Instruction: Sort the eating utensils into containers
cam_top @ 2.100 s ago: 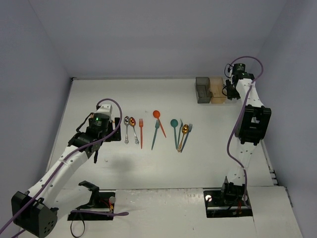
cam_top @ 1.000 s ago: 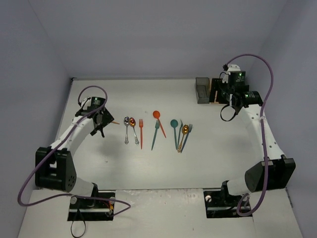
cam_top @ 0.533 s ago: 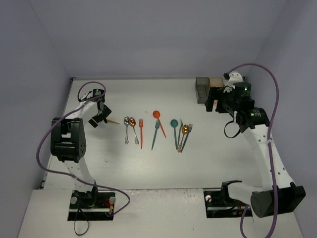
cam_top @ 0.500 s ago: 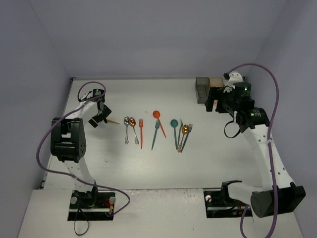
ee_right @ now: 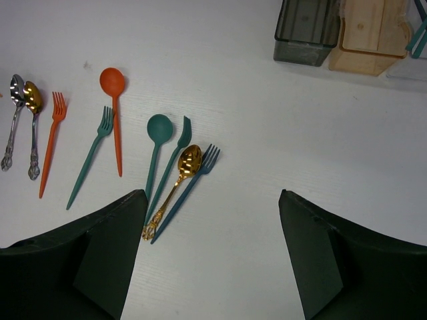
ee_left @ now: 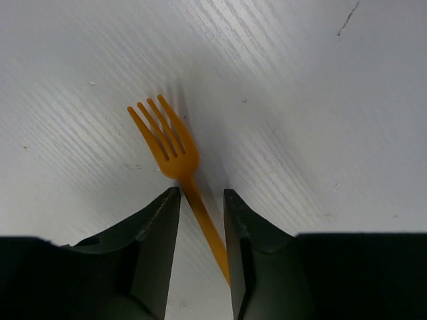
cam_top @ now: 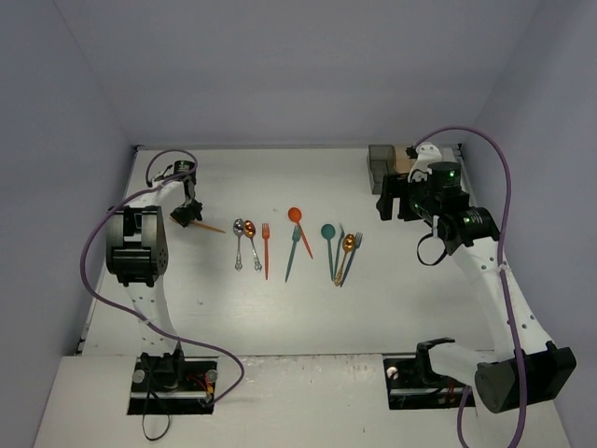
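Observation:
A yellow-orange fork [ee_left: 175, 150] lies on the white table at the far left, also visible as the orange fork [cam_top: 211, 227] from above. My left gripper [ee_left: 201, 191] [cam_top: 187, 215] straddles its handle. The jaws stand narrow, the handle touches the right finger [ee_left: 235, 227], and a gap remains on the other side. My right gripper [ee_right: 210, 197] [cam_top: 395, 203] hangs open and empty over bare table, right of the row of utensils. That row holds a gold spoon [ee_right: 177, 183], a blue fork [ee_right: 190, 187], a teal spoon [ee_right: 157, 147], an orange spoon [ee_right: 115, 113] and more.
At the back right stand the containers: a dark grey bin [ee_right: 307, 30] [cam_top: 381, 168] and a tan one [ee_right: 367, 40] beside it. A clear bin [ee_right: 410, 63] at the frame's edge holds teal utensils [ee_right: 419, 37]. Two metal spoons [cam_top: 244, 243] lie nearest the left gripper.
The left gripper's jaws have narrowed round the fork handle and the arm has drawn in over it. The right gripper has moved left and forward, away from the containers.

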Tool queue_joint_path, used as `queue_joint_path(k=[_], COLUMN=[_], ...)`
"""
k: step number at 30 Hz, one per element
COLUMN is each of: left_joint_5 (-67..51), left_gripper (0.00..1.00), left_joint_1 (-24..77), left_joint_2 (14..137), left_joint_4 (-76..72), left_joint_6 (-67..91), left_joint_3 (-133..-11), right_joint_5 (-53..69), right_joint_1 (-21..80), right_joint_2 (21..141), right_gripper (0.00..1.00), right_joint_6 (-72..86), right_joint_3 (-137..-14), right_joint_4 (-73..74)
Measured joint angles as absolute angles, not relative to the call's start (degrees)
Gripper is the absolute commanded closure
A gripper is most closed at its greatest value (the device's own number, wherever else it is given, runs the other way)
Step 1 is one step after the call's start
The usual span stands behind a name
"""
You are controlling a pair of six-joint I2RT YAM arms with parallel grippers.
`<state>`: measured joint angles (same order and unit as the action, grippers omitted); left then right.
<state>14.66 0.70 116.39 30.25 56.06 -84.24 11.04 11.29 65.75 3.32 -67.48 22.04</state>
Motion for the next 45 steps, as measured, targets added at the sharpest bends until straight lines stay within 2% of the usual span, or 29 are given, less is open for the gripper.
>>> queue_joint_path(k=[2,6,7,15,23,29,34,40,42,45], left_joint_5=[14.71,14.66,14.63,11.43,2.27,-1.59,-2.56,-1.49,-0.79,0.04], left_gripper=[0.81,0.99,1.0,1.0,1.0,1.0,1.0,1.0,1.0,1.0], left_joint_1=[0.67,0.67,0.67,0.67,1.92,8.27,14.94,19.2,20.37,22.02], left_joint_2=[116.64,116.65,116.64,114.11,96.1,82.98,78.28,77.33,76.86,76.34], left_joint_4=[30.52,30.9,31.04,31.76,31.92,30.05,29.63,29.72,29.88,29.87], left_joint_6=[56.02,55.93,55.88,55.72,55.8,57.2,58.61,59.56,59.91,60.37], left_joint_3=[-84.36,-84.36,-84.36,-82.27,-77.36,-75.88,-75.16,-74.55,-74.19,-74.19], right_joint_5=[11.18,12.44,12.81,14.95,16.58,16.56,15.32,13.27,12.19,10.78], right_joint_1=[12.27,14.18,14.68,21.98,34.19,43.61,48.96,51.91,52.21,52.27], right_joint_2=[65.7,65.67,65.68,67.44,74.65,82.93,89.14,93.17,94.0,94.37], right_gripper=[0.22,0.21,0.21,0.22,0.22,0.27,0.31,0.41,0.47,0.66], right_joint_6=[2.79,1.89,1.72,-0.11,1.5,4.16,6.27,8.4,9.07,9.87], right_joint_3=[-67.48,-67.48,-67.48,-67.7,-69.39,-75.4,-79.62,-81.55,-81.69,-81.69], right_joint_4=[22.04,22.03,22.02,21.69,16.43,11.67,8.54,6.1,5.48,5.15])
